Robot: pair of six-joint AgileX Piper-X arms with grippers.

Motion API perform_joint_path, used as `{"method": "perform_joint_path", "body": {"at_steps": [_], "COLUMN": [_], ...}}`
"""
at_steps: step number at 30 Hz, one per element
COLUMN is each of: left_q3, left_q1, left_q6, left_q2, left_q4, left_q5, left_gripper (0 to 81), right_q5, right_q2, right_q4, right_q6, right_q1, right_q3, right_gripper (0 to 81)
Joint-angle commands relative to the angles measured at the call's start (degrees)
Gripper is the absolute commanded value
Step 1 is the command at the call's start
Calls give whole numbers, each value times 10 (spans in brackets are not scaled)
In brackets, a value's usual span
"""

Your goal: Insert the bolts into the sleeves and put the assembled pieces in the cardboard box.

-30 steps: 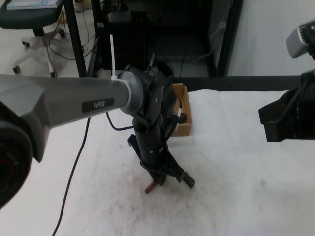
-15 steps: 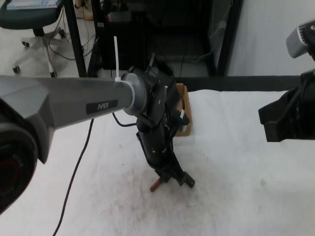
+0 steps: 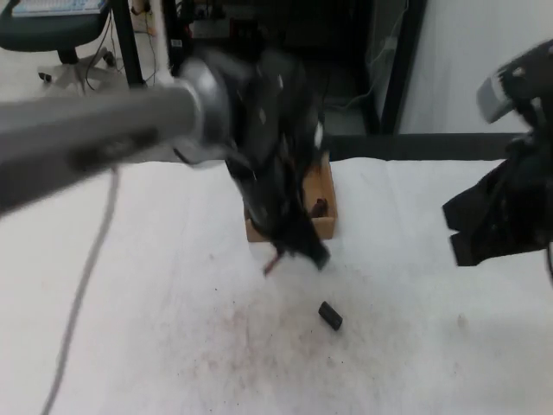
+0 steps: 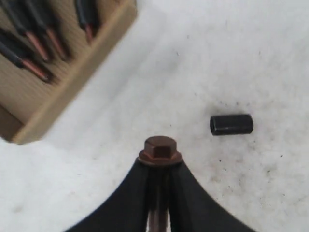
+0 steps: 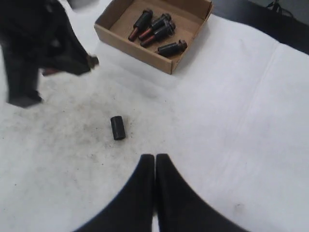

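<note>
Between the fingers of the left gripper (image 4: 160, 168) a bolt (image 4: 160, 149) is clamped, head outward. The sleeve (image 3: 329, 316) lies apart on the cloth (image 3: 415, 346), at five o'clock from it in the high view. One risk is that the bolt reaches the cardboard box (image 3: 323, 228), at twelve o'clock, unsleeved. The fingers of the right gripper (image 5: 154, 166) are together and empty. The left fingers partly hide the bolt's shank.

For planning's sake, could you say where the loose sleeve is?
In the high view, the sleeve lies mid-bench on the cloth, in front of the cardboard box.

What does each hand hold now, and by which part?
The left hand holds a copper-brown metal bolt with a hexagonal head by its shank, just below the head. The right hand is shut and holds nothing.
</note>
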Motion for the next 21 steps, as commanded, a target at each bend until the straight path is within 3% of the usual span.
{"method": "perform_joint_path", "body": {"at_steps": [1, 6, 12, 14, 19, 21], "left_q3": [14, 105, 283, 335, 431, 455], "left_q1": [11, 52, 119, 134, 143, 143], "left_q6": [5, -22, -47, -48, -57, -68], "left_q2": [-75, -227, -458, -535, -692, -739], "left_q4": [-4, -30, -88, -106, -116, -116], "left_q5": [-21, -32, -19, 3, 31, 31], "left_gripper": [3, 3, 3, 3, 3, 3], "right_q5": [1, 1, 1, 1, 1, 1], "right_q2": [27, 108, 199, 230, 305, 333], "right_q4": [-19, -43, -42, -42, -21, 7], "right_q6": [-6, -12, -30, -34, -45, -45], "right_q1": [1, 13, 70, 89, 122, 129], "right_q3": [-3, -4, -35, -60, -130, -162], "right_gripper": [6, 6, 19, 74, 297, 336]}}
